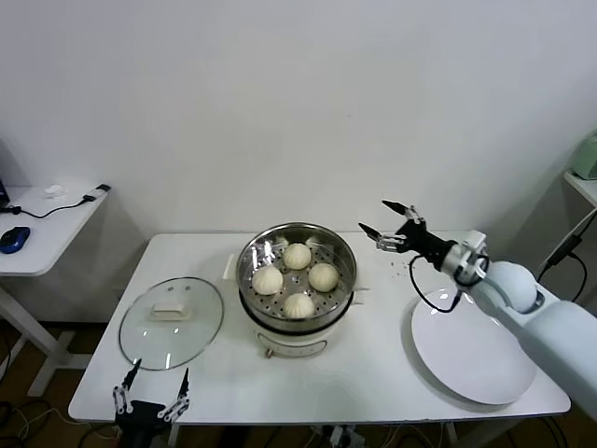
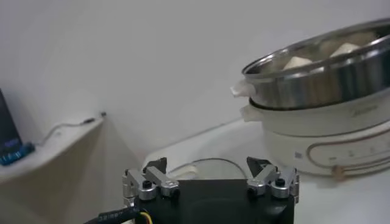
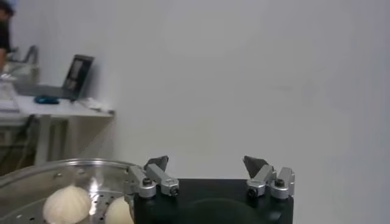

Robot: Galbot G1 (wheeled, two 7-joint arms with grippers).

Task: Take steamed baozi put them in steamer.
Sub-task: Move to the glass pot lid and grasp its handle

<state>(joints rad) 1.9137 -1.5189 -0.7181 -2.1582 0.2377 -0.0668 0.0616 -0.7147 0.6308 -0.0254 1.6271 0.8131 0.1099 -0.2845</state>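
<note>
The steamer (image 1: pixel 347 254) stands in the middle of the white table with several cream-white steamed baozi (image 1: pixel 298 256) lying on its perforated tray. My right gripper (image 1: pixel 378 217) hovers open and holds nothing, just right of the steamer's rim and above the table. In the right wrist view this gripper (image 3: pixel 207 161) has wide jaws, and two baozi (image 3: pixel 67 204) show on the steamer's tray (image 3: pixel 36 173) beyond it. My left gripper (image 1: pixel 160 371) is moving well above the table's front left edge, open and holding nothing. The left wrist view shows that gripper (image 2: pixel 206 162) with the steamer (image 2: pixel 323 79) farther off.
A round glass lid (image 1: pixel 172 322) with a white handle lies on the table left of the steamer. A large flat white plate (image 1: pixel 471 350) sits at the right under my right forearm. A side desk (image 1: pixel 42 229) stands to the far left.
</note>
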